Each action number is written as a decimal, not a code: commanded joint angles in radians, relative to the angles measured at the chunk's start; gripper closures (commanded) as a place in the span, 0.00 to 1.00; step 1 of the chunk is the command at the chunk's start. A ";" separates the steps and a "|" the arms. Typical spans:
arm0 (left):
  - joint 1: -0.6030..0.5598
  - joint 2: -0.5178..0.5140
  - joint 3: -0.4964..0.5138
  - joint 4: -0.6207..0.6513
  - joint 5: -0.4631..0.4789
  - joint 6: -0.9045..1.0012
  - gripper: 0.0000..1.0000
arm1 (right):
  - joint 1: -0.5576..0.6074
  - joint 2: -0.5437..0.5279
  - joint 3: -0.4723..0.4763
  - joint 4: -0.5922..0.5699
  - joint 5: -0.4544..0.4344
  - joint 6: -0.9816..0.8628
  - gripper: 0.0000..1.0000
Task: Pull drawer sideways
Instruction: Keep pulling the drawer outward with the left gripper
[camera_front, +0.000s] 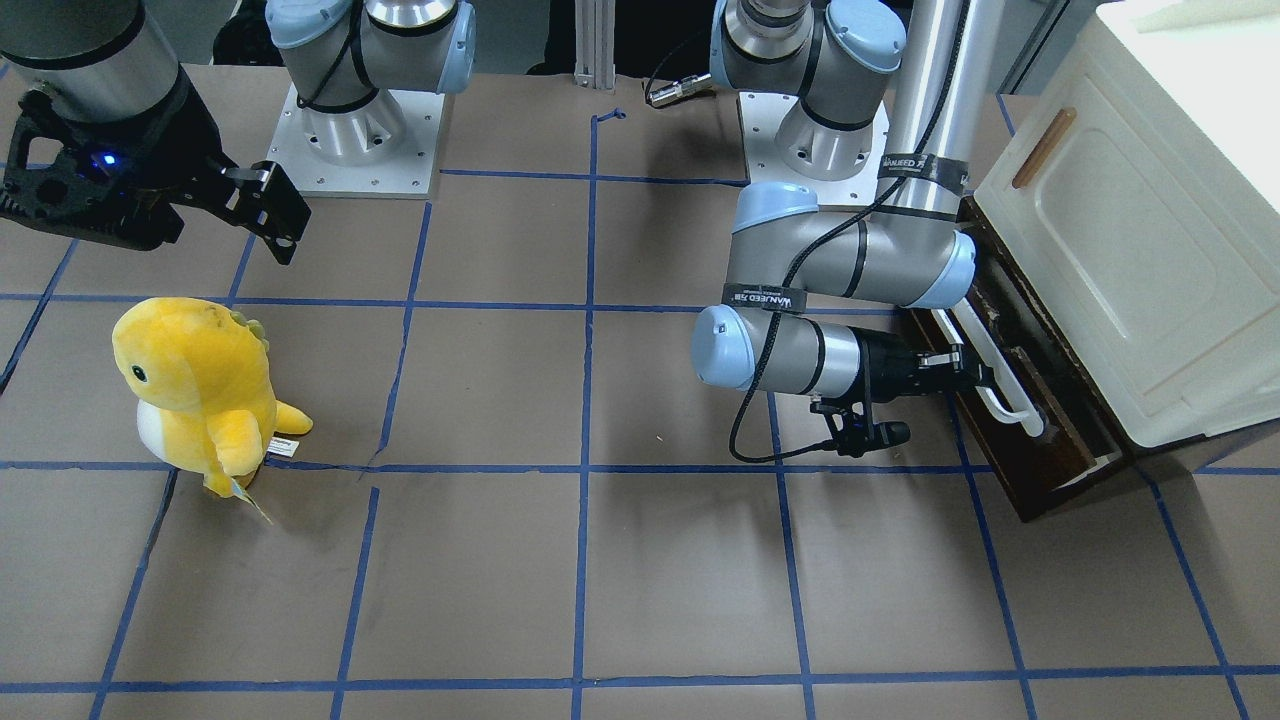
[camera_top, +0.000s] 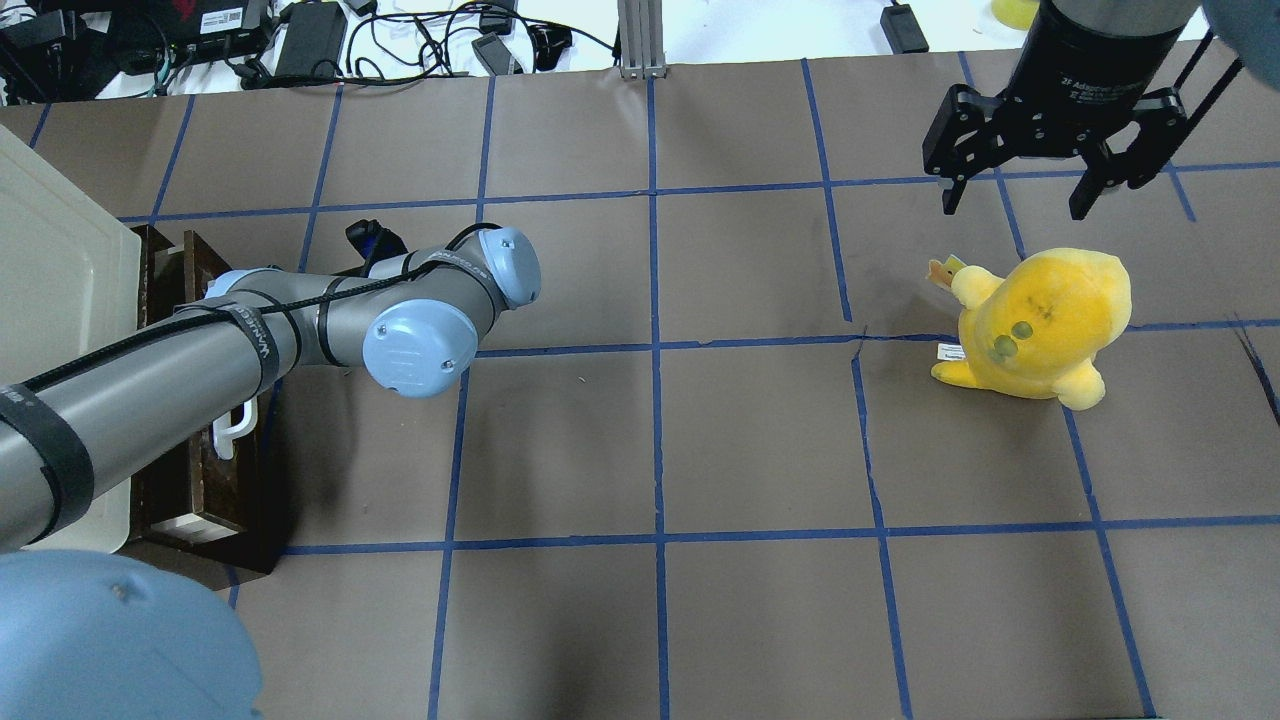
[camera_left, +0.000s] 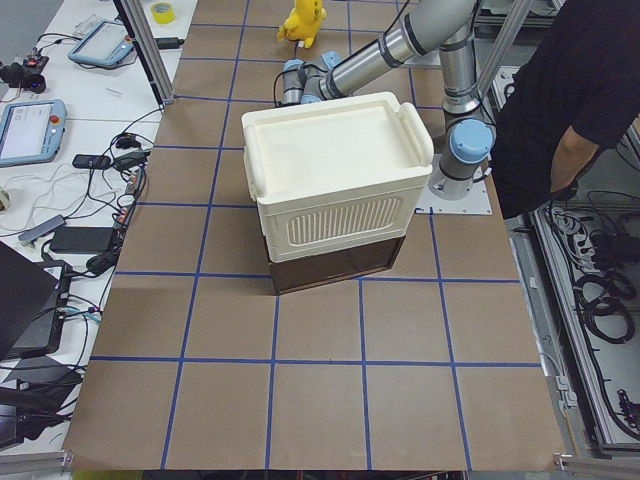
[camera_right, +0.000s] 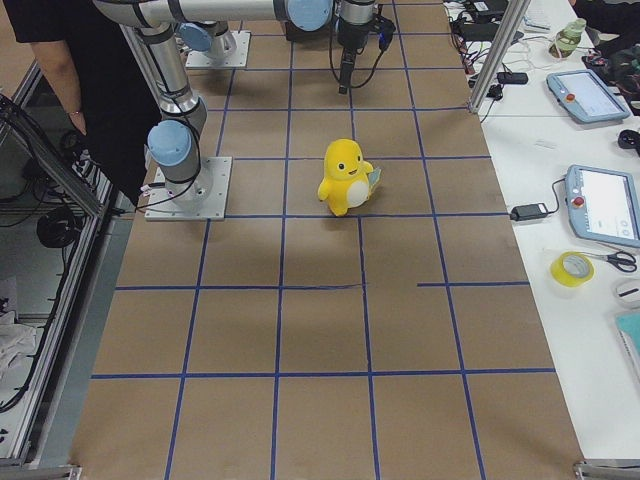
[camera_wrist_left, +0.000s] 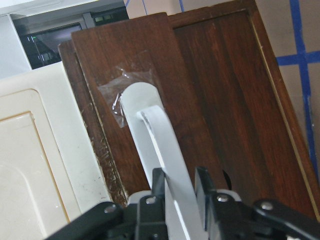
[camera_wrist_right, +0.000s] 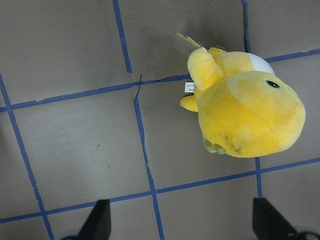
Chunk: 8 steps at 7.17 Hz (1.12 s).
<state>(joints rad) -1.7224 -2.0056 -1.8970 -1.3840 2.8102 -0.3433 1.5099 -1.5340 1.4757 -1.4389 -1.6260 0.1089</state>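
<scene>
From the front-facing camera I see the drawer (camera_front: 1030, 470) at the robot's left end of the desk (camera_front: 640, 560), tucked under the cream cabinet (camera_front: 1120, 250). Its dark front faces the middle of the desk. The left end effector (camera_front: 975, 378) reaches in level and meets the white handle (camera_front: 1010, 405) roughly at mid-length. A yellow plush toy (camera_front: 195, 395) stands well apart at the far right end. Overhead, the left arm covers most of the handle, and the drawer seems to stand slightly proud of the cabinet. The right end effector (camera_top: 1012, 200) hangs spread and empty above the desk, near the plush. On the left wrist camera the two fingers (camera_wrist_left: 202, 182) sit either side of the white bar and are pinching it, with clear tape showing where the bar's post meets the wood. The right wrist camera shows only the plush and bare desk between wide-apart tips. From the left end the cabinet hides the drawer's front, and from the right end nothing of it is clear. I judge the drawer stiff and fairly light, but wide and shallow, so an off-centre pull could rack it. The bar looks smooth, so the fingers may slide along it. The taped post makes me wary of jerking. Mid-bar is the right hold.
</scene>
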 joint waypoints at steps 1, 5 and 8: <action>-0.017 -0.001 0.007 0.003 -0.001 0.003 0.80 | 0.001 0.000 0.000 0.000 0.000 0.000 0.00; -0.022 -0.002 0.029 0.002 -0.002 0.024 0.80 | 0.001 0.000 0.000 0.000 0.000 0.000 0.00; -0.022 -0.007 0.029 0.000 -0.003 0.021 0.76 | 0.001 0.000 0.000 0.000 0.000 0.000 0.00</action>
<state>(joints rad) -1.7440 -2.0116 -1.8685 -1.3837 2.8074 -0.3218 1.5110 -1.5340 1.4757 -1.4389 -1.6260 0.1089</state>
